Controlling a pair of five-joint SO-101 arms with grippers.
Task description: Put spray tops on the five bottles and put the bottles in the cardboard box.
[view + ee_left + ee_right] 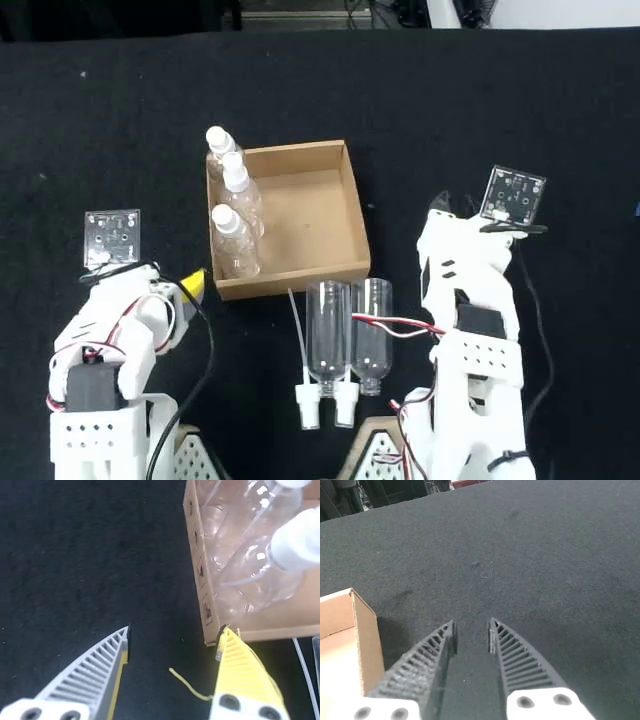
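High view: we count three topped bottles [240, 190] in the cardboard box [312, 215], two bottles [328, 330] lying below it; left gripper [175, 628] gapes empty and right gripper [471, 621] is mostly shut, empty.

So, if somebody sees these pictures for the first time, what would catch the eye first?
First the cardboard box in the middle of the black table, with three capped bottles standing in a row along one inner wall. Next, two more bottles lying side by side on the table just in front of the box, two white spray tops lying by their necks. The left claw is open beside the box's corner.
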